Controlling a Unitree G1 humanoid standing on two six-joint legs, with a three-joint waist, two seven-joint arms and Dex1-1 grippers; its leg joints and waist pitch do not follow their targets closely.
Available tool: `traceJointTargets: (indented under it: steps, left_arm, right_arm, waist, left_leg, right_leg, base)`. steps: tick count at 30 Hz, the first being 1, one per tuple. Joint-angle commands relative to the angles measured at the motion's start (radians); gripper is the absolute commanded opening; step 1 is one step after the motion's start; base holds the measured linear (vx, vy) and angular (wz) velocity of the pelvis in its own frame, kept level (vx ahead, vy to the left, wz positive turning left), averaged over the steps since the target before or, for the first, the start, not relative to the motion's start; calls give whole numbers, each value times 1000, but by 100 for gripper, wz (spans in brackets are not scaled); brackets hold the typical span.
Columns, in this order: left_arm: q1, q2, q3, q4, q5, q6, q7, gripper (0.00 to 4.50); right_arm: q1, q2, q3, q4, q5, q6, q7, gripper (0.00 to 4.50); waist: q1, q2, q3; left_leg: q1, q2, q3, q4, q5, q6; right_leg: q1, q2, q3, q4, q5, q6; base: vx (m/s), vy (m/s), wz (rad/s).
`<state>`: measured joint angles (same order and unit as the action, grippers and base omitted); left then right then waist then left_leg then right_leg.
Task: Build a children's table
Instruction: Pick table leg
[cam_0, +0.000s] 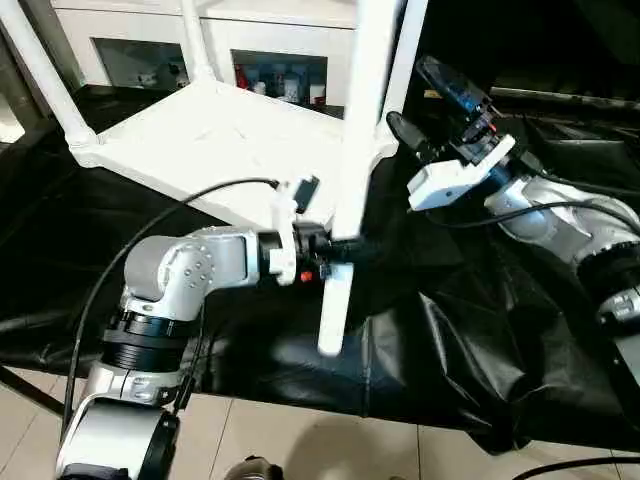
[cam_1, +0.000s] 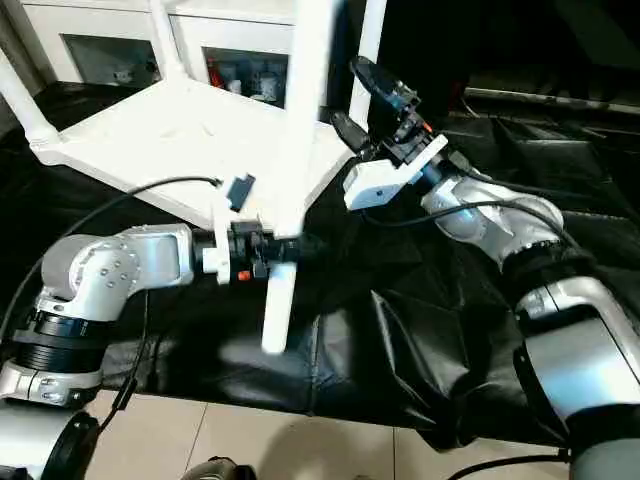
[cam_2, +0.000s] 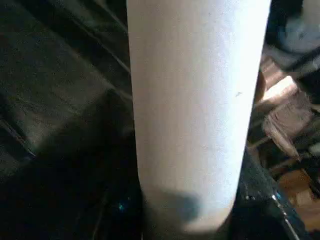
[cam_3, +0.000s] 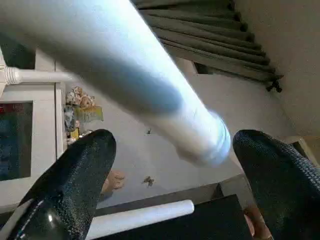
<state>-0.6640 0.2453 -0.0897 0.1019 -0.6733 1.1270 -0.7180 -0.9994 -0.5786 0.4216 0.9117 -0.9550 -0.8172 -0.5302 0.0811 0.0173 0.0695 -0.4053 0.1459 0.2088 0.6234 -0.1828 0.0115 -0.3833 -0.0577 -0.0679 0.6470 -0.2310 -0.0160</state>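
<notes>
With your left gripper (cam_0: 335, 250) fingers clenched on the loose leg (cam_0: 345, 170) off the bench's (cam_0: 480, 340) near edge beside the upturned top (cam_0: 215, 135) and right gripper (cam_0: 420, 105) fingers released, you needed its socket next.

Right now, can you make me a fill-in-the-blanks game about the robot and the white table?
1. The left end effector is closed around a white table ____.
2. The table top lies upside down on a ____ cloth.
3. The right end effector has its fingers ____, holding nothing.
4. Behind the table stands a white ____ with glass doors.

Missing words: leg; black; open; cabinet
</notes>
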Motion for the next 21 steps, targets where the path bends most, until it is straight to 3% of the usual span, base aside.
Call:
traceJointTargets:
  steps: [1, 12, 13, 16, 21]
  left_arm:
    - [-4, 0, -12, -19, -6, 10, -13, 159]
    - [17, 19, -81, -52, -10, 49, -56, 159]
    - [20, 23, -88, -56, -6, 48, -59, 159]
    - [26, 26, -86, -60, 0, 46, -54, 159]
    - [27, 49, -102, -70, 32, 12, -59, 159]
  right_arm:
    - [-22, 4, 24, 14, -22, 1, -16, 423]
    - [-44, 44, 110, 104, -75, 13, -28, 423]
    - [-45, 46, 113, 113, -71, 13, -22, 394]
    - [-42, 53, 108, 134, -41, 3, 1, 387]
    - [-46, 58, 120, 163, -40, 1, 3, 338]
  waist:
    - [-6, -15, -77]
    - [-9, -12, -77]
    - [-10, -12, -78]
    - [-11, -14, -78]
    - [-13, -13, -77]
  left_leg:
    - [31, 74, -44, -54, -110, 62]
    - [31, 73, -45, -54, -115, 54]
    - [31, 74, -45, -54, -118, 54]
    - [31, 75, -45, -54, -118, 52]
    - [30, 75, -46, -54, -117, 53]
  right_leg:
    - [41, -88, 61, -65, 17, -222]
    - [41, -89, 61, -66, 6, -219]
    - [41, -89, 61, -66, 3, -219]
    - [41, -89, 62, -65, 11, -220]
    - [42, -89, 61, -64, 13, -218]
  base:
    - [0, 0, 0]
    - [0, 0, 0]
    - [0, 0, 0]
    - [0, 0, 0]
    - [0, 0, 0]
